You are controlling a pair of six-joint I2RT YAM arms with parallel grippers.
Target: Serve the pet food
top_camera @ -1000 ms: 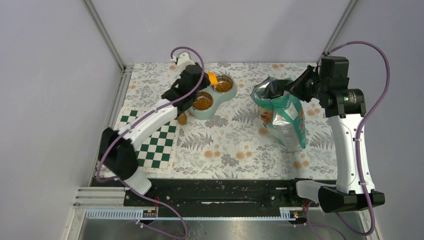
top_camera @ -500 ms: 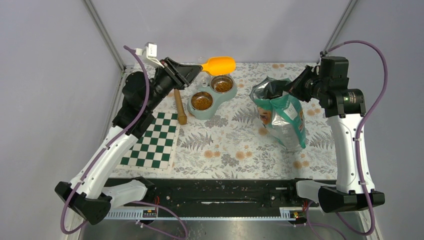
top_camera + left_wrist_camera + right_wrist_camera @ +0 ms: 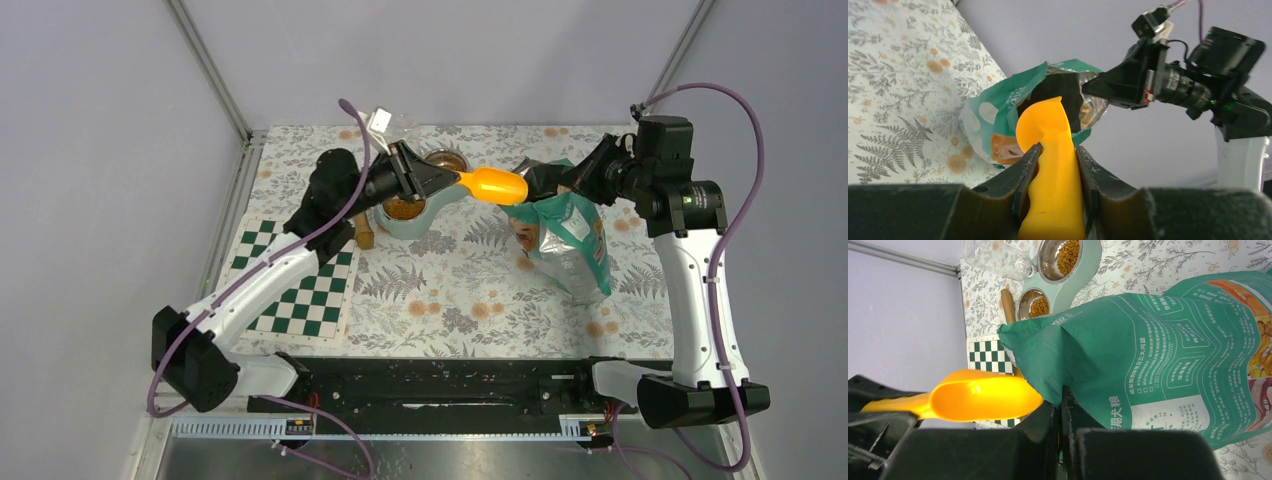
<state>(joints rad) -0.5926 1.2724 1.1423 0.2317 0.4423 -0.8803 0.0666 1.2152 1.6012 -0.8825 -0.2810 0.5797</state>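
Left gripper (image 3: 1054, 155): jaws part-closed, clamped on the handle of an orange scoop (image 3: 497, 185), which is held level with its bowl pointing at the bag. The right wrist view shows the scoop's bowl empty. Right gripper (image 3: 1060, 400): jaws fully closed, pinching the rim of the teal-and-silver bag (image 3: 565, 235) and holding its mouth open toward the scoop. The scoop tip is just at the mouth and not yet inside, and the bag's contents are too dark to make out. Pet food (image 3: 1039, 306): brown kibble sits in both steel bowls of the pale green double feeder (image 3: 400, 226), behind the left arm and well apart from the bag. Progress, as a judgement: some food is already served in each bowl, and the arm appears set for another scoop. That would leave dipping into the bag, carrying the load back and tipping it out. Risk: the pinched rim sagging or kibble spilling onto the floral table cover (image 3: 470, 290).
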